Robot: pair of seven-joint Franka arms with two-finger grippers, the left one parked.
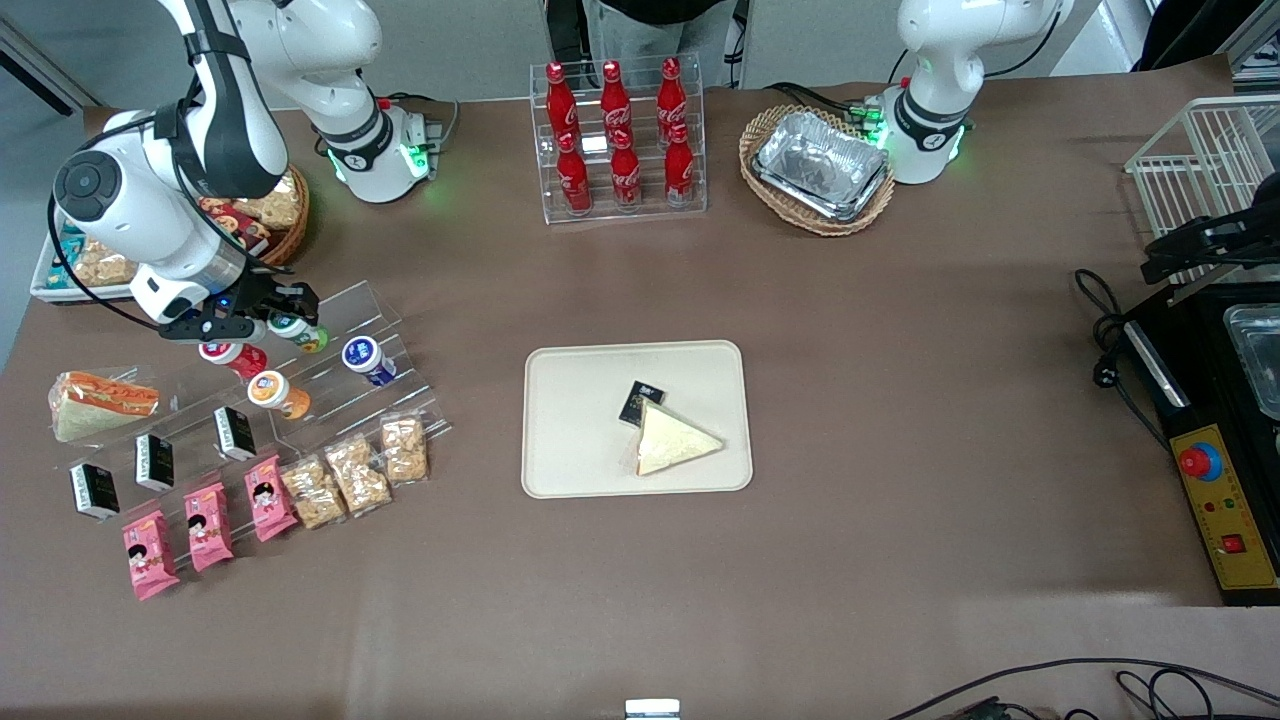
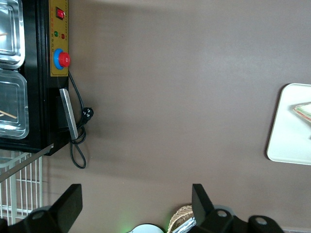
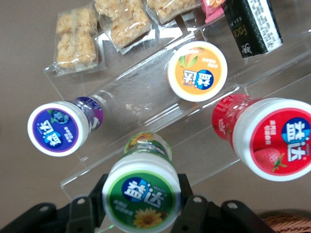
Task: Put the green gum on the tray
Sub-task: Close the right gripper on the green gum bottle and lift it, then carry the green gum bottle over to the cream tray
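Observation:
The green gum (image 1: 301, 333) (image 3: 142, 191), a small bottle with a green-and-white lid, is at the upper step of a clear acrylic stand (image 1: 372, 318), toward the working arm's end of the table. My right gripper (image 1: 283, 318) (image 3: 142, 206) straddles its lid, and both black fingers (image 3: 190, 208) press against its sides. The beige tray (image 1: 580, 400) (image 2: 291, 141) lies mid-table, well away toward the parked arm, with a wrapped sandwich (image 1: 675, 440) and a small black packet (image 1: 641, 402) on it.
Red-lidded (image 1: 232, 355) (image 3: 272, 138), orange-lidded (image 1: 275, 392) (image 3: 198, 71) and blue-lidded (image 1: 365, 358) (image 3: 58, 127) bottles stand close around the green one. Snack packs (image 1: 350, 472) and black boxes (image 1: 155, 460) lie nearer the front camera. A cola rack (image 1: 618, 140) stands farther back.

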